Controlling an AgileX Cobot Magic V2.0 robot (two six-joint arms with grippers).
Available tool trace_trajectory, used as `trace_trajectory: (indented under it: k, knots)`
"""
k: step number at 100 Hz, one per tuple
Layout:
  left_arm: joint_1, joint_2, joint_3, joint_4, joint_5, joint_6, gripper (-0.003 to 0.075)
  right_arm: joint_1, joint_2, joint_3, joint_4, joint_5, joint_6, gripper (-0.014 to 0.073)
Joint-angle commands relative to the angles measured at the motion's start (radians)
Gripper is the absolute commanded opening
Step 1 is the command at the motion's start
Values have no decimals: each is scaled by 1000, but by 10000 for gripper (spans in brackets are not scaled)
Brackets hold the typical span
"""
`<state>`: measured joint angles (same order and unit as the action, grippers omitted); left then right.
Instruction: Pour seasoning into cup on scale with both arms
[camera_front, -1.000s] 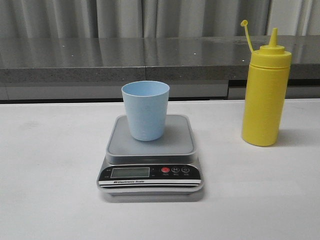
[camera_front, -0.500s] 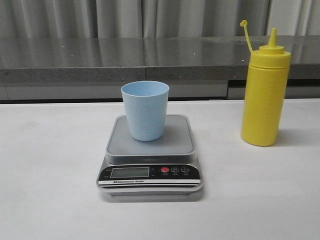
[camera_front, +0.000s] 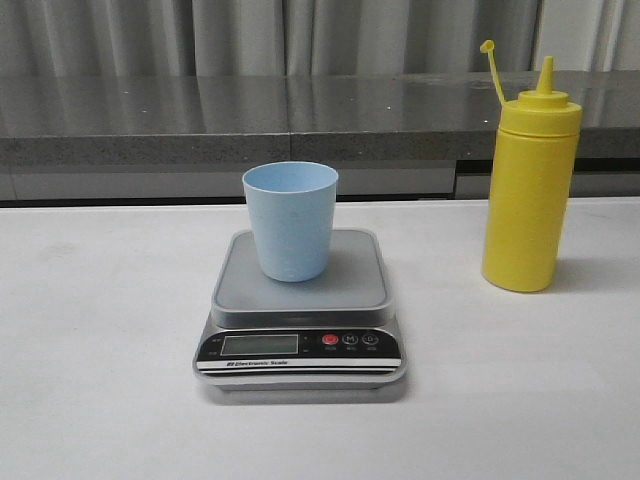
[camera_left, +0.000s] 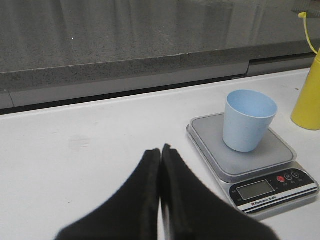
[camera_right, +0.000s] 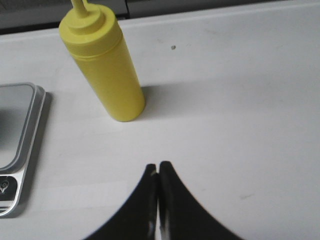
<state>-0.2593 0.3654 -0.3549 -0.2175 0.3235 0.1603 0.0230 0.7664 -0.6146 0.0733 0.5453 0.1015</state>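
Stillness, mostly: across the last second the cup (camera_front: 291, 220) has stayed upright on the scale (camera_front: 300, 312) at mid-table, and the seasoning (camera_front: 530, 180) to its right has only drifted a hair in the front view, so I'd judge no pouring has begun and nothing is picked up yet. On the left, the left tool (camera_left: 160, 150) has its fingers pressed together, empty, hanging over bare table (camera_left: 75, 150) short of the scale. On the right, the right tool (camera_right: 158, 167) is likewise closed on nothing, near the bottle but apart from it.
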Motion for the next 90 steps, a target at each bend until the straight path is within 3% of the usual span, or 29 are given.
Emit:
trace_trajectory:
  k: [1,18,26,66,90]
  knots:
    - [1,7,-27,-14,-76,-8,-20,25,68,-58,9,-58,-34,129]
    - [1,7,-27,-14,-76,-8,-20,94,180,-76,10,-124,-87,510]
    - [1,7,-27,-14,-76,-8,-20,116,233,-76,14,-198,-87,609]
    - [1,7,-27,-14,-76,-8,-20,147,415,-76,114,-495,-87,633]
    - [1,7,-27,-14,-76,-8,-20,156,513,-77,114,-573,-87,633]
